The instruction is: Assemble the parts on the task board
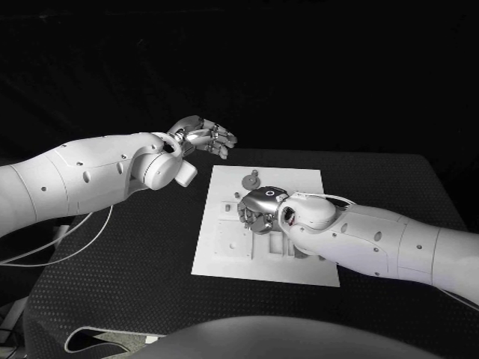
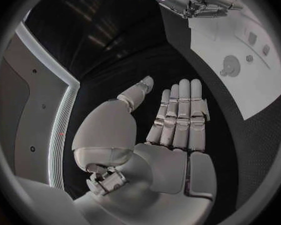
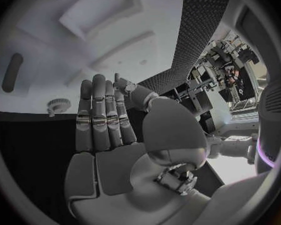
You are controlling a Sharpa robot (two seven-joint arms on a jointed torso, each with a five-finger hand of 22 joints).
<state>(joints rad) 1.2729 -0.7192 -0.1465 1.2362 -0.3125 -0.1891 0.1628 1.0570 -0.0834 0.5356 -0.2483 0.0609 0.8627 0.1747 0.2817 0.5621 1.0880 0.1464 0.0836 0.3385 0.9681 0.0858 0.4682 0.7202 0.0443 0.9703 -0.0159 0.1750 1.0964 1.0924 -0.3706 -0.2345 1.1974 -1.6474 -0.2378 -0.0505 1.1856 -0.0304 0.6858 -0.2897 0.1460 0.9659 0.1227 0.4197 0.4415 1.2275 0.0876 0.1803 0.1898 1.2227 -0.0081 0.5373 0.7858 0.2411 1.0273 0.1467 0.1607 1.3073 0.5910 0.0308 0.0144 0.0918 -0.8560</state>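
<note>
The white task board (image 1: 224,254) lies in the middle of the black table. A round toothed part (image 1: 251,179) sits near its far edge, and smaller parts lie by its centre, partly under my right hand (image 1: 259,208), which hovers over the board's middle. In the right wrist view that hand (image 3: 109,135) is curled, thumb closed to the fingers on a small part, with the board (image 3: 40,45) and the toothed part (image 3: 58,105) beyond them. My left hand (image 1: 202,138) hangs off the board's far left corner. The left wrist view shows it (image 2: 172,130) flat and empty, the board (image 2: 259,95) off to one side.
The black mat (image 1: 121,254) spreads to both sides of the board. A pale cable (image 1: 46,247) loops under my left arm at the table's left edge. My right forearm (image 1: 391,243) crosses the board's right edge.
</note>
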